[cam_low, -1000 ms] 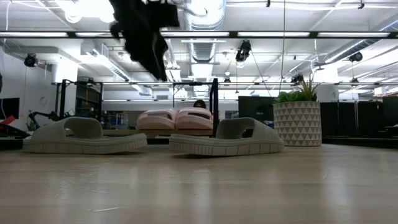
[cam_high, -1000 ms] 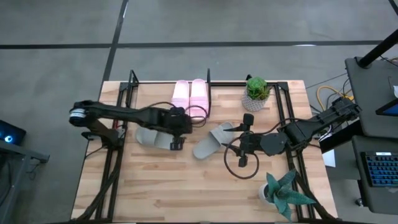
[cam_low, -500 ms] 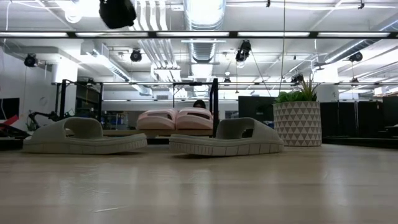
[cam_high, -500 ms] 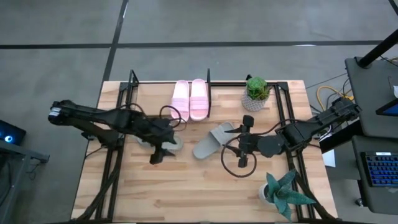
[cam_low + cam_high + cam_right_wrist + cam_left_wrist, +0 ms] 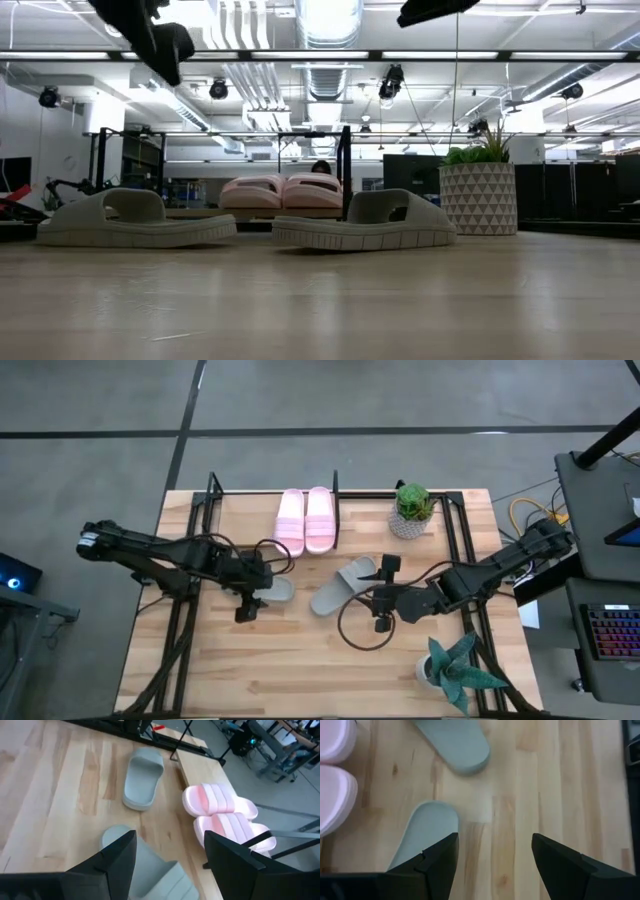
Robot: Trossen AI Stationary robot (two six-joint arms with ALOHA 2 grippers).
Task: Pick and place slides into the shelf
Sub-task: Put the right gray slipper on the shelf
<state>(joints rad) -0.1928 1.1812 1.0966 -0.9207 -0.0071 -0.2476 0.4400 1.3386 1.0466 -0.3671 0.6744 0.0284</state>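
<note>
Slides and shelf share a wooden tabletop [image 5: 300, 660] as two dark robot arms hang above it. Two pale pink slides [image 5: 306, 520] sit side by side, touching, on the shelf [image 5: 225, 505], the low light-wood board framed by black rods along the table's far edge. Two grey-green slides lie off it on the bare wood: one [image 5: 270, 587] partly hidden beneath the left arm, the other [image 5: 341, 585] angled near the table's middle, the pair apart from each other and just in front of the pink ones. The left gripper [image 5: 247, 605] hovers over the near end of its grey-green slide, its two fingers [image 5: 435, 862] spread wide with nothing between them; its wrist camera looks down on bare planks and the rounded ends of both grey-green slides. The right gripper [image 5: 383, 595] hangs just beside the middle slide, fingers [image 5: 117, 857] likewise wide apart and holding nothing. From table height, both grey-green slides rest flat on their soles, with the pink pair behind them. A small green plant in a patterned white pot [image 5: 410, 510] stands at the far right corner, and a spiky-leaved plant [image 5: 455, 670] at the near right.
</note>
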